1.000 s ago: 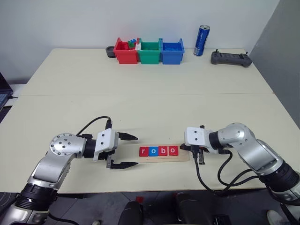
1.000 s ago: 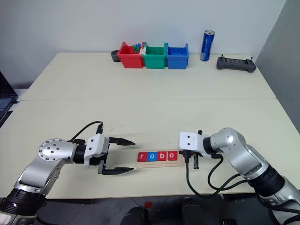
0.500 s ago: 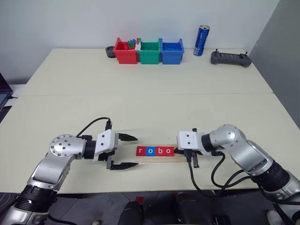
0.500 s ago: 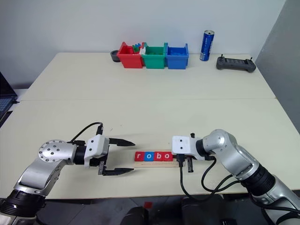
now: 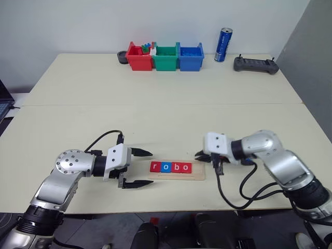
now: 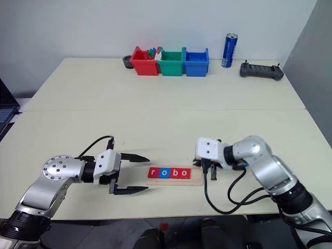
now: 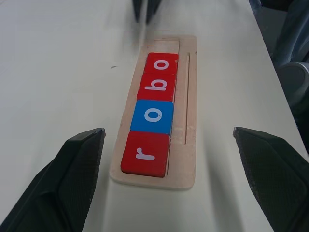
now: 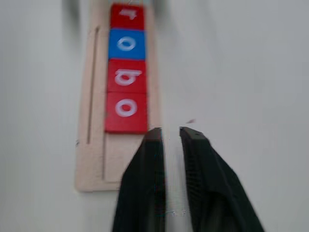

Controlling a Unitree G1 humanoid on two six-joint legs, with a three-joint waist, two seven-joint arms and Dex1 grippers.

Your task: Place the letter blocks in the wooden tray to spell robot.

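Right fingers lifted off wooden tray, slightly parted, empty; left fingers spread wide.

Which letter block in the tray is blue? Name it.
The first o, second in the row of letter blocks on the wooden tray, between the red r and red b; the other three are red.

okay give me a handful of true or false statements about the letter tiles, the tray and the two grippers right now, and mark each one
1. Four letter blocks lie in the wooden tray, reading r, o, b, o. True.
2. The r block is blue. False: it is red; the first o is the blue one.
3. The left gripper holds a block. False: its fingers stand wide open and empty, beside the tray's r end.
4. The right gripper holds nothing between its fingers. True.
5. The tray is full. False: bare wood remains past the last o.
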